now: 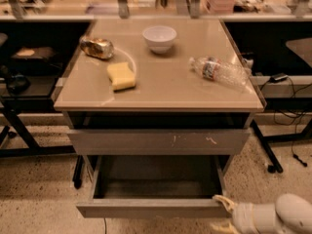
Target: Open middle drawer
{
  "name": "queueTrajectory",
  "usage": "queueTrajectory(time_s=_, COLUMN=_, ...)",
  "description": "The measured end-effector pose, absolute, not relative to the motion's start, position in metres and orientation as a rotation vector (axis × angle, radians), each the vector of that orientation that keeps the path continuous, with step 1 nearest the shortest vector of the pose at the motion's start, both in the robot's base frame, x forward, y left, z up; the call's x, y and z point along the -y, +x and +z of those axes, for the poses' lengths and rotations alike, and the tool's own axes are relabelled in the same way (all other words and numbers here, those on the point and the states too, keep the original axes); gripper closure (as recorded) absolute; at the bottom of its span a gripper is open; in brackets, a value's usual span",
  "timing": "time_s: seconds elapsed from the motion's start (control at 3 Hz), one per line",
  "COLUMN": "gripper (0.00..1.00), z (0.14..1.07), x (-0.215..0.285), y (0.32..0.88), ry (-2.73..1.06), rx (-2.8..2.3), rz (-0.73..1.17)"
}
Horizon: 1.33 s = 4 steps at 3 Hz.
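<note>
The middle drawer (151,208) is the plain grey one low in the cabinet. It is pulled well out, and its shallow grey box interior (156,177) shows empty. Above it sits the taller grey drawer front with white scratch marks (158,141), which is partly open. My gripper (220,212) is at the right end of the middle drawer's front panel. One pale finger (222,200) lies on the panel's top edge and the other is below it, without pinching the panel. The white arm (273,216) comes in from the lower right.
On the beige cabinet top (161,89) lie a white bowl (159,37), a yellow sponge (121,76), a crushed can (97,47) and a plastic bottle (219,71) on its side. Dark tables (29,82) flank the cabinet, with cables (287,121) at right and speckled floor below.
</note>
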<state>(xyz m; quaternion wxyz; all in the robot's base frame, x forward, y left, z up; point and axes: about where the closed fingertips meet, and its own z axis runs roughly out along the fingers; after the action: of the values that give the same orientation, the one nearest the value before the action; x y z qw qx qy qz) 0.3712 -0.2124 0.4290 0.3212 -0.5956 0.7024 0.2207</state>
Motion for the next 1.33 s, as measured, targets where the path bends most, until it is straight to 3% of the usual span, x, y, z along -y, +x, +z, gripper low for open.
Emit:
queueTrajectory(time_s=0.67, gripper=1.00, z=0.435, x=0.216, y=0.351, ry=-1.562, rx=-1.859, rz=0.580)
queueTrajectory(time_s=1.0, gripper=0.82, z=0.435, x=0.216, y=0.351, ry=-1.562, rx=-1.859, rz=0.580)
queueTrajectory(time_s=1.33, gripper=0.57, z=0.435, x=0.216, y=0.351, ry=-1.562, rx=-1.859, rz=0.580)
